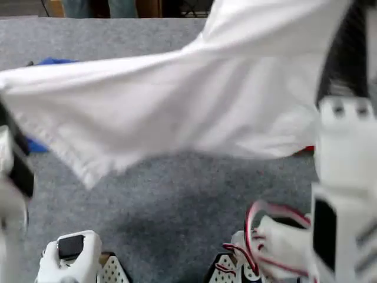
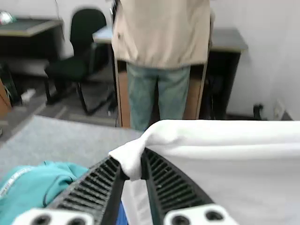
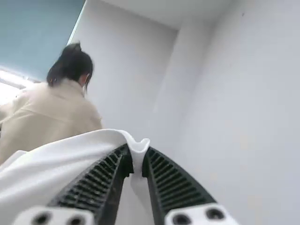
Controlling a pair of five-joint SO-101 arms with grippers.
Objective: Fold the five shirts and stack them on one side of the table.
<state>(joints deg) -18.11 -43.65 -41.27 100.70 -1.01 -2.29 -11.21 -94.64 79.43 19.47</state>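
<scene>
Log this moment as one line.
left gripper: shut on white shirt | right gripper: shut on white shirt | white shirt held above grey table

The shirt point(image 1: 194, 112) hangs spread above the tabletop point(image 1: 194, 206), stretched across it from the left side to the right. The left gripper point(image 2: 133, 168) pinches one bunched corner between its jaws, and the right gripper point(image 3: 136, 164) pinches a fold of the opposite edge. A second garment point(image 2: 33, 187) lies on the tabletop just beside the left gripper, lower than the held corner.
</scene>
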